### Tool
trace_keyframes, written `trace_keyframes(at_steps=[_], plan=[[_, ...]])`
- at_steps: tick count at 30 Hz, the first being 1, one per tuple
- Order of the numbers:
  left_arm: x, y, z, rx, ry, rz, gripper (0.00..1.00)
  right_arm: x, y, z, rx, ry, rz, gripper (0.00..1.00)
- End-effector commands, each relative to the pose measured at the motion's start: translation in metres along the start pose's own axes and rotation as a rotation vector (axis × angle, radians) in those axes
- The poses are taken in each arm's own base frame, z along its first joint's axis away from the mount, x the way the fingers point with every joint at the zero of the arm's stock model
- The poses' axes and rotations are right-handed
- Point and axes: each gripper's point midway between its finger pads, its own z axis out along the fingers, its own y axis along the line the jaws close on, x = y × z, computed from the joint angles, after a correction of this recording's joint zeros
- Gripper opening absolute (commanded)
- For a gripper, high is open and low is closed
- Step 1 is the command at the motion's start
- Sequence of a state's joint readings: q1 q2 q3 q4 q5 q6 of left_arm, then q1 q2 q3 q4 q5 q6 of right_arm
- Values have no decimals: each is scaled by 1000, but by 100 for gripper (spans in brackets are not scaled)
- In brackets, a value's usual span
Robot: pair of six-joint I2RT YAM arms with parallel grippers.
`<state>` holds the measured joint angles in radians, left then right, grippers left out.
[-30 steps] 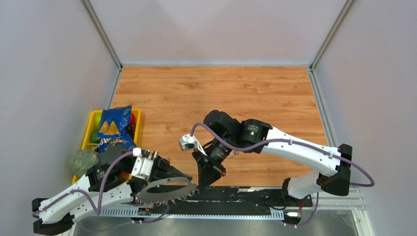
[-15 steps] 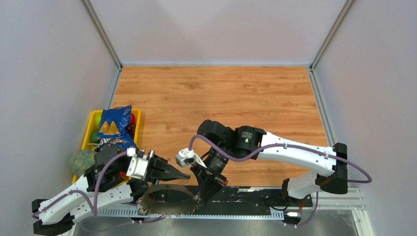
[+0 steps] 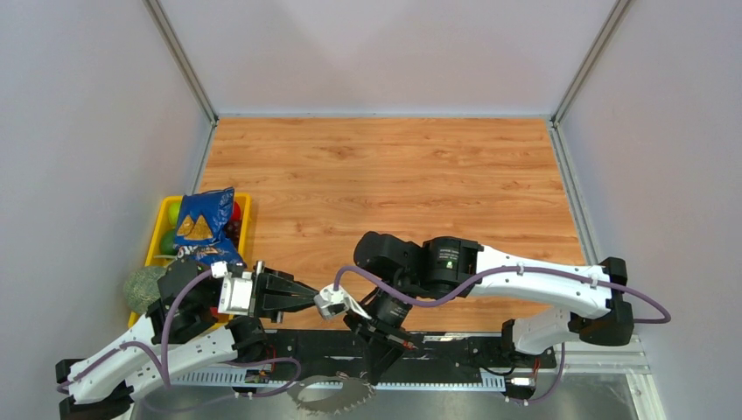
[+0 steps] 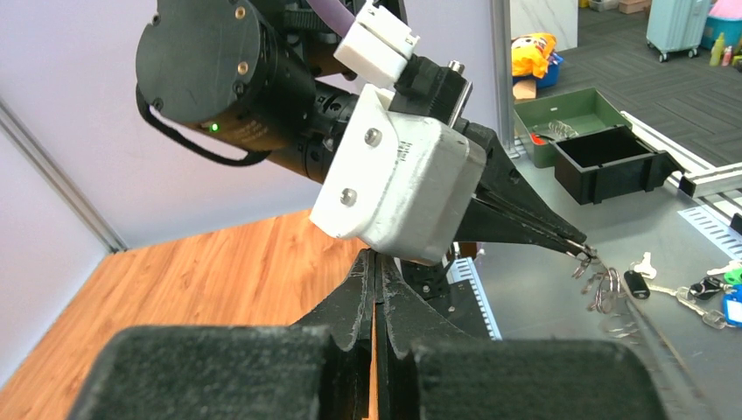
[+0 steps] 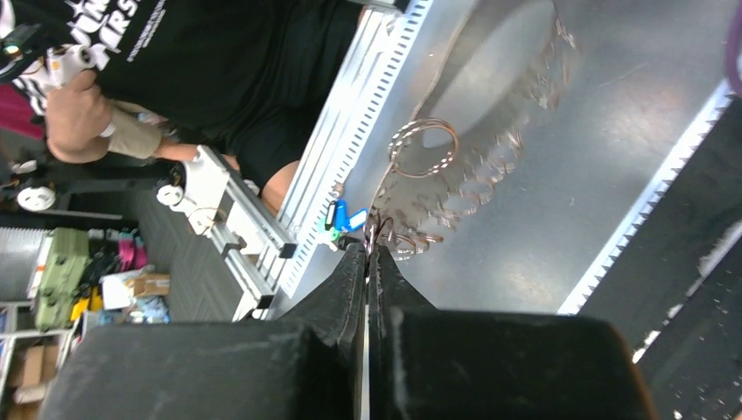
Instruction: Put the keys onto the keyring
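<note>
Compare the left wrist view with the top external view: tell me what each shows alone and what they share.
Only the left wrist view: loose keys lying on the grey metal surface, with a black box beyond them. Only the top external view: the yellow bin holding a blue snack bag. Both: the right gripper shut on the keyring, and the left gripper shut with nothing between its fingers.

The top view looks steeply down from above and behind the arm bases, wide enough for the whole worktop (image 3: 394, 166). Each wrist view sights closely along its own claw: the left claw (image 4: 374, 255) faces right, the right claw (image 5: 367, 252) faces the near metal edge. All three share the keyring (image 3: 337, 405).
</note>
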<state>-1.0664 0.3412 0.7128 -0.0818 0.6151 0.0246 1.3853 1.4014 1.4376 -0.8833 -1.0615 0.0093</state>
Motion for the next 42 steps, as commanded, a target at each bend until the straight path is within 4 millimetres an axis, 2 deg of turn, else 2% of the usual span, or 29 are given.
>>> trace_keyframes(at_steps=[1,9,15,18,25,33,38,42], plan=[[-19,2,0,-5,-46,44,0,-24,11,-15,107,-80,-74,0],[-15,-1,2,18,-28,6,2,-36,1,-36,311,-114,-118,0],[-11,-7,5,61,-13,-12,23,-37,-15,-54,474,-111,-134,0],[-11,-11,5,84,-9,-27,41,-39,-20,-65,550,-111,-148,0],[1,-14,5,96,36,-75,56,-42,-13,-77,589,-102,-197,0],[5,-21,9,157,93,-111,61,-36,-4,-79,560,-54,-206,0],[10,-30,11,230,146,-168,61,-35,6,-80,533,-60,-232,0],[12,-29,12,245,156,-137,60,-33,13,-79,504,-61,-240,0]])
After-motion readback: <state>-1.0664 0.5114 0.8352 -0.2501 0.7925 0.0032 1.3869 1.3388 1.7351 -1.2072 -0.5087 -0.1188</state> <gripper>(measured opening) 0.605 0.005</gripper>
